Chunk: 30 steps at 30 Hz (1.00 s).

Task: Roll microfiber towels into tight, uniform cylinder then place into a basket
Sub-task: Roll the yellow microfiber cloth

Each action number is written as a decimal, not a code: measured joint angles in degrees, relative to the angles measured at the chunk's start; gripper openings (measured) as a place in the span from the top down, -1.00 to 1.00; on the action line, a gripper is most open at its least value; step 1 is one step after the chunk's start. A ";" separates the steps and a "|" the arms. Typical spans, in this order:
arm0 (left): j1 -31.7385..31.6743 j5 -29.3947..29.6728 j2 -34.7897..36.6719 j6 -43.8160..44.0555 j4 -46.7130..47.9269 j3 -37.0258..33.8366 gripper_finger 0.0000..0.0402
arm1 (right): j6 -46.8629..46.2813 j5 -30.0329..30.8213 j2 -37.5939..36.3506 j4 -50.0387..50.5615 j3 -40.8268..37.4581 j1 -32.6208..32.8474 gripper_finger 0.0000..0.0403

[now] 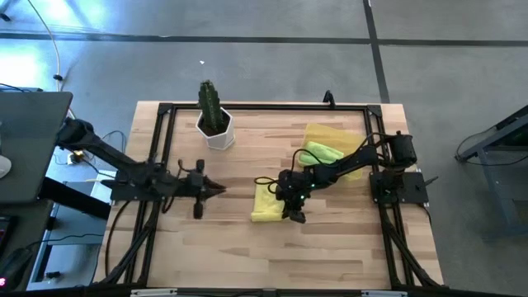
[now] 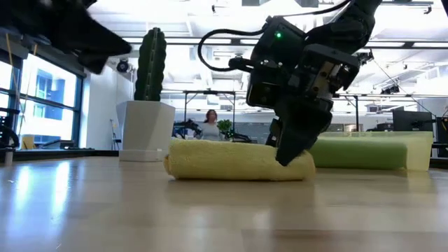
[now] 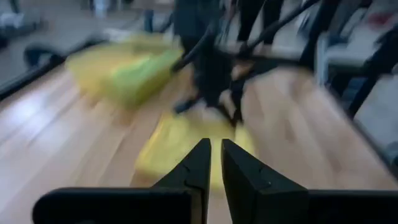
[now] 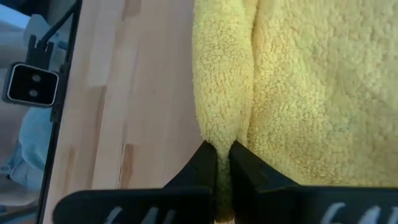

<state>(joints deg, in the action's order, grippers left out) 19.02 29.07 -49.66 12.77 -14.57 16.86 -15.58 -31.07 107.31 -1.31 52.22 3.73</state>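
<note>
Right arm is in the thick of it: the right gripper [image 4: 222,163] sits low over the middle of the wooden table [image 1: 330,247], its two dark fingers pinched tight on a thin fold at the edge of the bright yellow fleecy microfiber towel [image 1: 266,203]. From table height that towel already reads as a squat, loose roll lying flat on the wood, with the gripper pressing down at one end of it. Behind it, toward the right rear corner, the shallow translucent yellow plastic basket [image 1: 323,132] holds a rolled lime green microfiber towel [image 1: 321,153], so part of the job looks done. The left gripper [image 1: 216,190] hangs off to the left, well clear of the cloth, fingers drawn nearly together with only a slit between them and nothing in them; the white pot with the green cactus [image 1: 216,124] stands behind it. For this step, I'd say the trick is to keep that pinch on the very edge, draw the fold over evenly along the whole width, and keep tension so the layers wind snug rather than bunching at one end. The free end looks liable to lag and give a cone; the idle arm could pin it.
</note>
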 joint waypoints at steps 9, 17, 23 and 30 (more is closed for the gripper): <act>-2.40 -6.13 -17.17 -3.08 -25.25 -3.71 0.54 | -2.39 1.05 -0.02 -1.54 0.03 -0.08 0.99; -2.31 -11.75 -33.20 -16.86 -25.77 5.22 0.47 | -2.59 1.10 -0.02 -2.77 0.05 -0.09 0.99; -2.61 -12.82 -44.82 -18.36 -25.57 11.21 0.53 | -2.49 2.28 -0.02 -2.77 0.05 -0.09 0.99; -2.44 -15.60 -52.67 -17.50 -29.22 14.76 0.55 | -2.50 2.54 -0.04 -2.28 0.07 -0.09 0.99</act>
<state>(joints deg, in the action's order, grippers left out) 16.58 13.47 -102.33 -4.72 -43.79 31.61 -18.07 -28.53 107.26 -3.60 52.29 3.64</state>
